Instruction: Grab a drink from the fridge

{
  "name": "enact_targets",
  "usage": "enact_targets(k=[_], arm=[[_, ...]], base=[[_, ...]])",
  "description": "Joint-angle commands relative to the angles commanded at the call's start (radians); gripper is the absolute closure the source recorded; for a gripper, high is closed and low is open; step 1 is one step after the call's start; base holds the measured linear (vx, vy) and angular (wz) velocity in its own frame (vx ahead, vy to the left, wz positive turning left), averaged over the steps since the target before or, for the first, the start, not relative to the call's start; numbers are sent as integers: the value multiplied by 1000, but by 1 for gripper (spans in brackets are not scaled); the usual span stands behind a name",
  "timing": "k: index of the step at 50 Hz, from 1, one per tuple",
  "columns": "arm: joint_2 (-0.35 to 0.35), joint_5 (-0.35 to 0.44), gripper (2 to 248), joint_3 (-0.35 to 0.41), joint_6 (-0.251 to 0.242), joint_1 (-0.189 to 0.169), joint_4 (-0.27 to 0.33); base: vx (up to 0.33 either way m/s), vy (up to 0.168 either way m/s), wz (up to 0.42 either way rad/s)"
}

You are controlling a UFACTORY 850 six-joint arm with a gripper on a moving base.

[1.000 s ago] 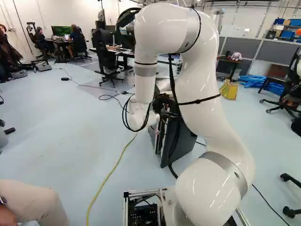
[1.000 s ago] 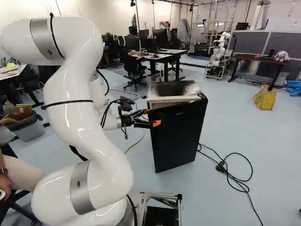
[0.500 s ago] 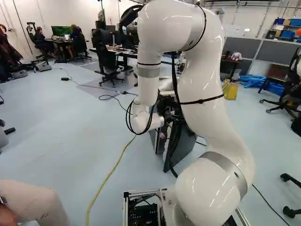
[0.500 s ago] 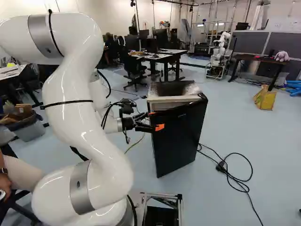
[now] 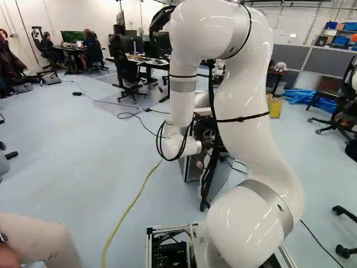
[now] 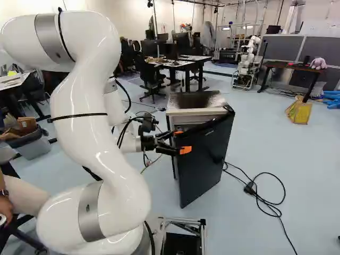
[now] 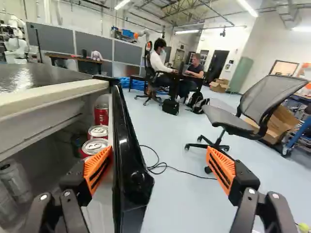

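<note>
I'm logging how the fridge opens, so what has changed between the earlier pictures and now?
The fridge door has swung wider, toward the base. The arm has drawn the open gripper back and rightward alongside it. The fridge cabinet and the base have stayed put.

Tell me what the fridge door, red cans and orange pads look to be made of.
Fridge door: glossy plastic or coated metal, by its sharp highlights. Red cans: shiny metal, probably aluminium, by their silvery pull-tab lids. Orange pads: matte, slotted, perhaps rubber or plastic.
</note>
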State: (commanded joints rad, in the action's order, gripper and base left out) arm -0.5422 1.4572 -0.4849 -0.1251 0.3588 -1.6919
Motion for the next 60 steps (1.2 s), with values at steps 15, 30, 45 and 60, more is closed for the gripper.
enact_targets(k=[15, 30, 45, 60], arm=[[3, 0, 3, 13, 0, -61, -57], [3, 0, 3, 11, 0, -141, -119], [1, 0, 3, -8, 0, -242, -177], [-3, 0, 3, -47, 0, -357, -194]], base=[[0, 0, 0], [0, 0, 0], [0, 0, 0], [0, 0, 0]])
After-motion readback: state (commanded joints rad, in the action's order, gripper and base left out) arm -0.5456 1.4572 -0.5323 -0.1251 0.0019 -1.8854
